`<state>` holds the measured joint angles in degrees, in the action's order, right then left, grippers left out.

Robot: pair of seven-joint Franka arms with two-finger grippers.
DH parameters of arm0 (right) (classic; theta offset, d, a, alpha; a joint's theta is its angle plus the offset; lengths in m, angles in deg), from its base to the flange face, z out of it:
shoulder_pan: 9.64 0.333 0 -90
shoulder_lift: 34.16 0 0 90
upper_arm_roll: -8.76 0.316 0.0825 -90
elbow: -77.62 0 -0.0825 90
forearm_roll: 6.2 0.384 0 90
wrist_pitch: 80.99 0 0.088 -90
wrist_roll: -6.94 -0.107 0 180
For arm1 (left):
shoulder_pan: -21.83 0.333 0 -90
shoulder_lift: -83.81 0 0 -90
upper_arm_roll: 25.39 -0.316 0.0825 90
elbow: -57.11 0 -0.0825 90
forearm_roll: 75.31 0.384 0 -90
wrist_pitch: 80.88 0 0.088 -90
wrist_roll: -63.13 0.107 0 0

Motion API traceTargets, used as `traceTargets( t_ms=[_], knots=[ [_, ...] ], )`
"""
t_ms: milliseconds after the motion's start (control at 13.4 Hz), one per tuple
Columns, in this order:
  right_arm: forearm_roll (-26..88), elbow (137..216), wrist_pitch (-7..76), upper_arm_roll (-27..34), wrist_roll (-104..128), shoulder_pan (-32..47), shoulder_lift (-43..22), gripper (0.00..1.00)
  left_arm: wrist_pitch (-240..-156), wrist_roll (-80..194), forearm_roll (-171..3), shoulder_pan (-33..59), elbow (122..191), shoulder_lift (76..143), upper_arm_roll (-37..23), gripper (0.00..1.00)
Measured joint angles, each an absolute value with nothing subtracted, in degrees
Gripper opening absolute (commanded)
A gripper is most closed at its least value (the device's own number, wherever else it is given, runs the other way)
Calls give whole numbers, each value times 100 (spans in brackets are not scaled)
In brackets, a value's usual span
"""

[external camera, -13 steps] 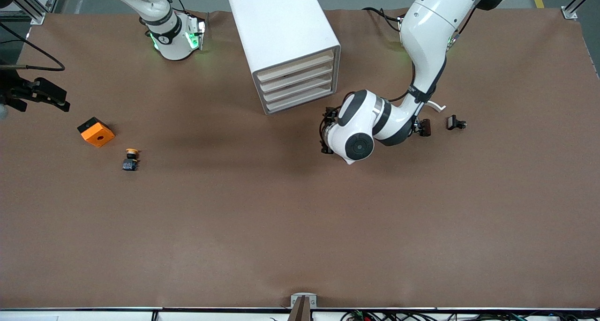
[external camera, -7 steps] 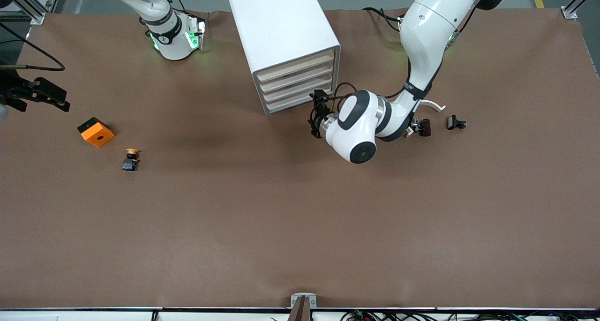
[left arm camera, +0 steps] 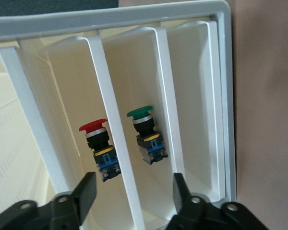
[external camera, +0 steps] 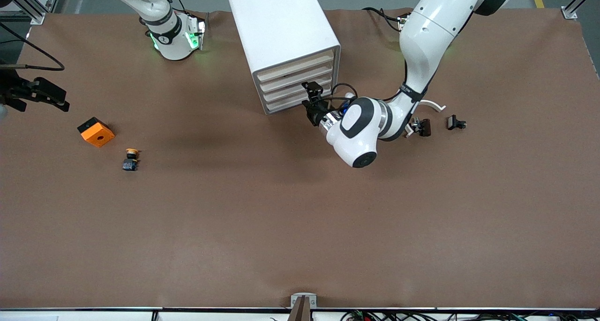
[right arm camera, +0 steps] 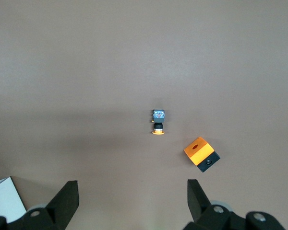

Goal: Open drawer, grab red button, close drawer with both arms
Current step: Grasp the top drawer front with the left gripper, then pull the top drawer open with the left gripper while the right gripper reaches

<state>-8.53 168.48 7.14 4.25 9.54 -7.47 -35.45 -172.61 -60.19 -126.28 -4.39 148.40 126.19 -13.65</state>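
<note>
The white drawer cabinet (external camera: 276, 26) stands at the robots' edge of the table, its slotted front facing the left arm's end. My left gripper (external camera: 308, 103) is open just in front of that face. In the left wrist view the gripper (left arm camera: 133, 186) faces the cabinet's frame (left arm camera: 225, 96). The red-capped button (left arm camera: 98, 143) lies inside one compartment. A green-capped button (left arm camera: 146, 134) lies in the compartment beside it. A white divider stands between the jaws. My right gripper (right arm camera: 132, 191) is open and empty, high over the table.
A yellow-capped button (external camera: 131, 159) (right arm camera: 158, 122) and an orange block (external camera: 95, 131) (right arm camera: 201, 154) lie toward the right arm's end. Two small black parts (external camera: 424, 126) (external camera: 455, 122) and a white curved piece (external camera: 433, 105) lie by the left arm's elbow.
My left gripper has swung up from the table toward the cabinet and now points at its drawer face. The right arm and the loose objects have not moved.
</note>
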Motion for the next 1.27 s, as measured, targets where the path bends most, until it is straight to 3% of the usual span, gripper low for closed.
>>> traceTargets(
  t_ms=[298, 522, 820, 1118, 1268],
  knots=[
    [-853, 16832, 714, 425, 954, -747, -3546, 100, -17009, -6344, -12884, -465, 14839, 12807, -1358, 56],
    [-853, 16832, 714, 429, 954, -738, -3545, 100, -16846, -6507, -12909, -509, 14833, 12809, -1351, 44],
    [-853, 16833, 714, 437, 954, -595, -3545, 100, -16826, -6555, -12914, -671, 14833, 12851, -1346, 39],
    [-853, 16837, 714, 437, 953, -538, -3531, 100, -16826, -6597, -12915, -745, 14834, 12901, -1346, 6],
    [-853, 16845, 714, 437, 953, -503, -3502, 100, -16824, -6658, -12916, -737, 14833, 12916, -1353, 0]
  ],
)
